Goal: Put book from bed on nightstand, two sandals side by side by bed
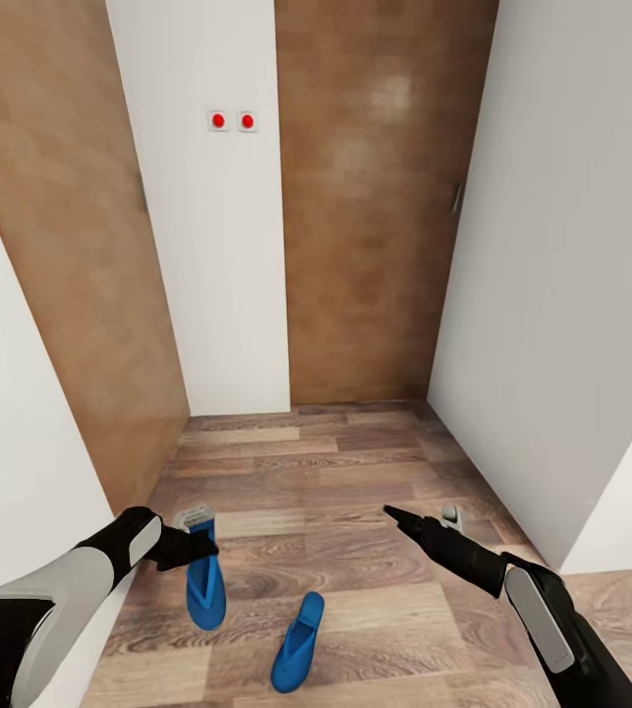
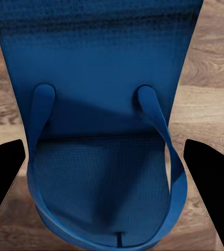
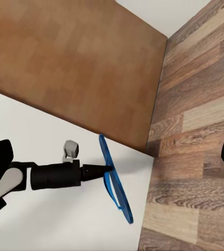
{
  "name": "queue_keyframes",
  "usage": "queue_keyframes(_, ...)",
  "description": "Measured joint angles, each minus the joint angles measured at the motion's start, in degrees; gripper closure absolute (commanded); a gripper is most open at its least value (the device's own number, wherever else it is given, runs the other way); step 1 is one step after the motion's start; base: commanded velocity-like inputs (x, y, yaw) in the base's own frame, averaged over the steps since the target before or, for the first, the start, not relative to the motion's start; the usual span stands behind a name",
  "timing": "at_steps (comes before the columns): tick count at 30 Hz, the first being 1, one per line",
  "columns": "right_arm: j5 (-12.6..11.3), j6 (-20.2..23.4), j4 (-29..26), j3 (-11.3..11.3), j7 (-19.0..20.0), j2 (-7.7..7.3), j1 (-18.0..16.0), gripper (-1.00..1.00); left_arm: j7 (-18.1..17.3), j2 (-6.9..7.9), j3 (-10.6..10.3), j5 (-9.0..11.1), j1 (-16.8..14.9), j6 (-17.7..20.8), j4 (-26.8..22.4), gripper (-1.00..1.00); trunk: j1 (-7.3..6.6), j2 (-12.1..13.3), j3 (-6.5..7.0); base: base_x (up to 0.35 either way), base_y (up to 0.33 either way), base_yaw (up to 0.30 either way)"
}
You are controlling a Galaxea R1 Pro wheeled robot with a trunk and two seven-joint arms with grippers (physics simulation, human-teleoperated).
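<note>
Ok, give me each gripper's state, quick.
Left gripper: shut on a blue sandal, lifted off the floor.
Right gripper: holding nothing; open or shut cannot be told.

The supporting surface is the floor (image 1: 355,472), laid in brown wood-grain planks. It fills a narrow space bounded by white walls and brown wood panels. One blue sandal (image 1: 298,642) lies directly on the planks near the lower centre of the head view, toe end toward the camera. A second blue sandal (image 1: 204,588) is just beside it, toward the robot's left; whether it rests on the planks cannot be determined.
</note>
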Motion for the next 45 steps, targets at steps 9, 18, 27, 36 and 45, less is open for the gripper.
queue_keyframes(9,0.11,0.00,0.00,0.20,0.00,0.00,0.00,-1.00,-0.02,0.00,0.00,0.00,0.01,0.03,0.00,1.00,0.00,0.00,0.00,0.286,0.000,0.000)
queue_keyframes(18,0.24,0.08,0.00,0.36,-0.02,0.00,0.00,-1.00,-0.13,0.00,0.05,0.06,-0.01,0.05,0.00,1.00,0.02,0.00,0.00,0.148,0.000,0.000)
queue_keyframes(27,0.46,0.15,0.00,0.78,-0.07,0.00,0.00,-1.00,-0.25,0.00,0.07,0.05,-0.02,0.02,-0.07,1.00,0.03,0.00,0.00,0.014,0.000,0.000)
queue_keyframes(36,0.47,0.10,0.00,0.85,-1.08,0.07,0.00,-1.00,0.02,0.00,0.31,0.32,-0.03,0.06,-0.50,1.00,0.03,0.00,0.00,0.001,0.000,0.000)
queue_keyframes(45,0.50,0.48,0.21,1.20,-21.26,3.84,-0.56,-1.00,0.83,-0.13,0.75,0.54,-0.03,0.16,-0.61,1.00,0.03,0.00,0.00,0.000,0.000,0.000)
